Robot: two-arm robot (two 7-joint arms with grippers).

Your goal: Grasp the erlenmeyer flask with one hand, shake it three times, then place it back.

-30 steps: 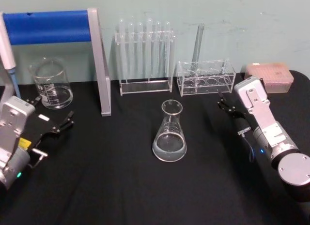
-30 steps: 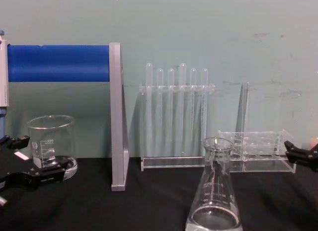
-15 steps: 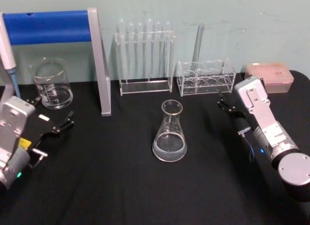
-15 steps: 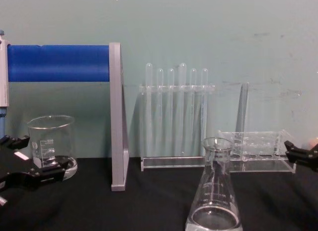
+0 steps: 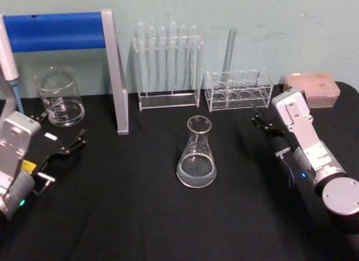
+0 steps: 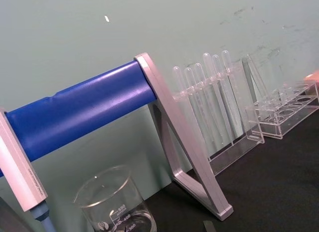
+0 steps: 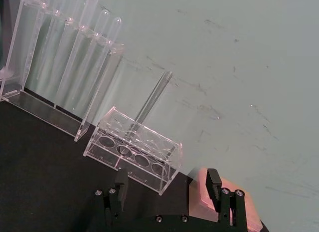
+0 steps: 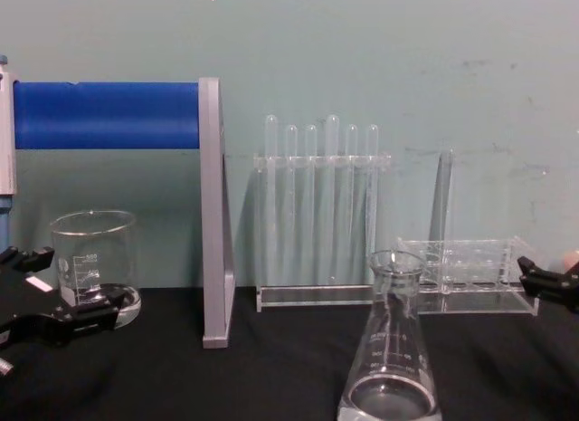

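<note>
The erlenmeyer flask (image 5: 196,157) stands upright on the black table near its middle, holding a little clear liquid; the chest view shows the flask (image 8: 391,353) close and low. To its right, my right gripper (image 5: 259,120) hovers open, well apart from the flask, and its two black fingers (image 7: 121,184) stand spread with nothing between them. One right fingertip (image 8: 541,281) pokes in at the chest view's edge. My left gripper (image 5: 59,132) hovers open at the far left in front of the beaker, also empty.
A glass beaker (image 5: 59,98) stands at back left under a blue-bar stand (image 5: 56,31). A tall test tube rack (image 5: 168,64) and a low clear rack (image 5: 238,90) with one tube line the back. A pink box (image 5: 312,88) sits at back right.
</note>
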